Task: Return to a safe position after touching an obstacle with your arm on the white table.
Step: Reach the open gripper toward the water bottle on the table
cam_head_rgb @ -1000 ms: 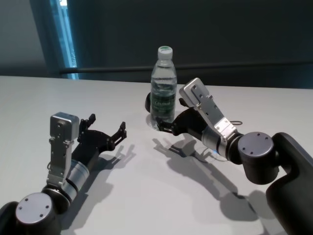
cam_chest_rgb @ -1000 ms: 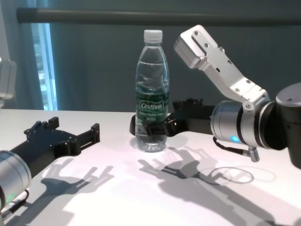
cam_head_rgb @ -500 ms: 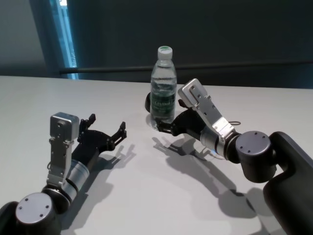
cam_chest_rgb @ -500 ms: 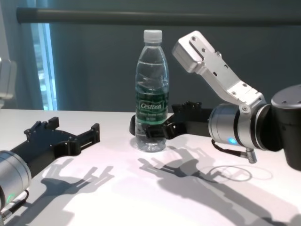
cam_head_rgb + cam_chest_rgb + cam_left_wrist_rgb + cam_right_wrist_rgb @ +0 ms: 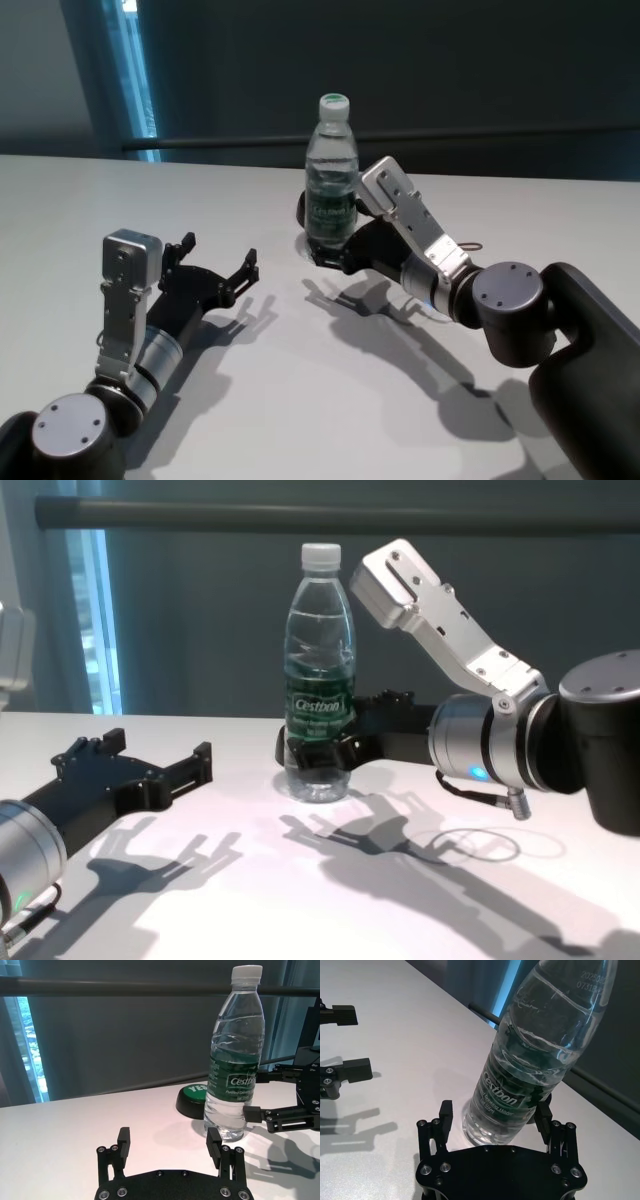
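The obstacle, a clear water bottle [image 5: 331,185] with a white cap and a green Cestbon label, stands on the white table [image 5: 300,400] at mid-back. My right gripper [image 5: 330,256] is open, one finger on each side of the bottle's base. The right wrist view shows the bottle [image 5: 535,1060] close to the palm, between the fingers [image 5: 446,1110]. The chest view shows the bottle [image 5: 319,700] and the right gripper [image 5: 320,752] low at its foot. My left gripper [image 5: 220,252] is open and empty, resting low on the table to the bottle's left, well apart from it.
A low black round object with a green top [image 5: 192,1100] sits on the table just behind the bottle. A dark wall with a rail [image 5: 200,145] runs along the table's far edge. The right forearm [image 5: 500,750] lies low across the right half of the table.
My right gripper has moved forward and left, farther around the bottle's base. The bottle has shifted slightly left. The left arm has not moved.
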